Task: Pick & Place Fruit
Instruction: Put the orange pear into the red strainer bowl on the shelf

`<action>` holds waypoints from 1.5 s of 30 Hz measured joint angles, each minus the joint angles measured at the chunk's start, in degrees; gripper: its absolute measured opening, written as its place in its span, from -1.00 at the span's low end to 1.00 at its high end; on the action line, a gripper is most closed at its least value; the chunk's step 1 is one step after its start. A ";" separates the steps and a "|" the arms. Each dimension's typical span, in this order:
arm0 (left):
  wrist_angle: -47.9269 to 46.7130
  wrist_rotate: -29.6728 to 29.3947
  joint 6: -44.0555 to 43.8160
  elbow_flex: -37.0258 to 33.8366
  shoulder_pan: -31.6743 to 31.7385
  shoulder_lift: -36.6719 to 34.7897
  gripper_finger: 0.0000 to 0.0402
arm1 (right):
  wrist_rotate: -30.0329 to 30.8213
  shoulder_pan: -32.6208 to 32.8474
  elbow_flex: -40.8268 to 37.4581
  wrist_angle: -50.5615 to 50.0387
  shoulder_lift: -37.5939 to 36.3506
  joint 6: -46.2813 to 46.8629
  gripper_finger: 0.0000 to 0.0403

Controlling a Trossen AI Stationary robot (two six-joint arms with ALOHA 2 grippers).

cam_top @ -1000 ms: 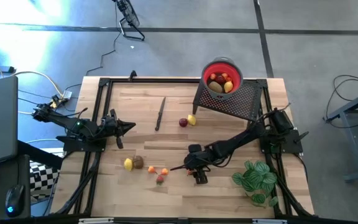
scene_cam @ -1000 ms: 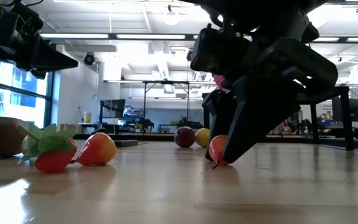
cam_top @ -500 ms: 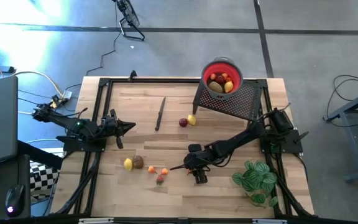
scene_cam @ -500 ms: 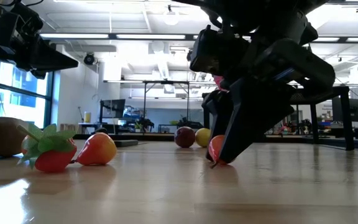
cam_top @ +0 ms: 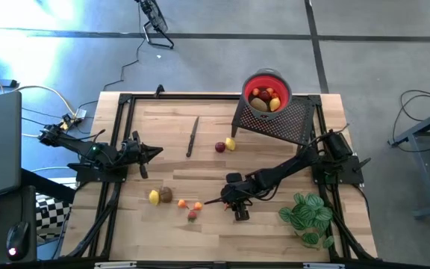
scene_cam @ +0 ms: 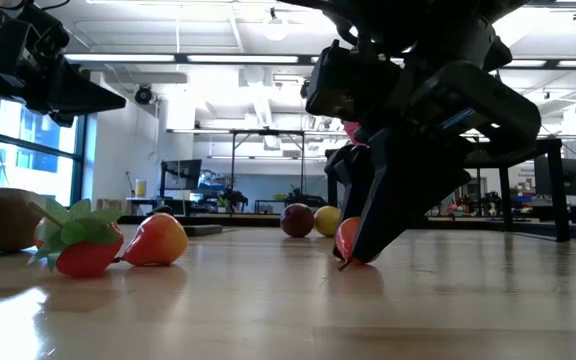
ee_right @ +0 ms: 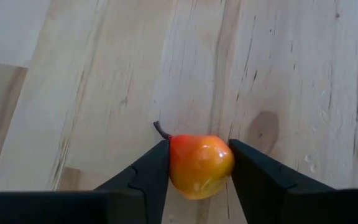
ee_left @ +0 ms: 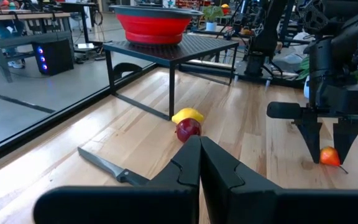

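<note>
An orange-red pear [ee_right: 200, 164] lies on the bench [cam_top: 275, 232] at lower centre of the high view, the right gripper [ee_right: 197, 169] jaws closed against both its sides. Five loose fruit [cam_top: 178, 200] lie left of it, two [cam_top: 225, 145] higher up. The red bowl [cam_top: 267, 91] holds more. The left gripper [ee_left: 199, 163] waits at left, jaws closed.

red bowl [cam_top: 248, 85]: 1 | knife [cam_top: 192, 136]: 1 | plant [cam_top: 308, 217]: 1 | loose fruit [cam_top: 220, 147]: about 8

no readable text, labels, brands or numbers anywhere
</note>
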 joint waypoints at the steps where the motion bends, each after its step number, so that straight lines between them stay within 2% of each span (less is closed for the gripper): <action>1: -0.01 -0.02 -0.02 0.00 0.00 0.00 -1.00 | 0.00 0.00 0.00 0.00 0.00 0.00 -0.24; 16: 0.01 0.00 0.00 0.00 0.00 0.00 -1.00 | -0.72 0.11 -0.12 -0.66 -0.86 0.73 -0.28; 26: 0.01 0.00 -0.02 0.00 0.01 0.00 -1.00 | -0.11 -0.07 -0.09 -2.01 -6.77 1.73 -0.28; 45: 0.03 0.00 -0.02 -0.01 0.00 0.00 -1.00 | 5.68 -0.22 -0.02 -2.49 -18.73 1.73 -0.27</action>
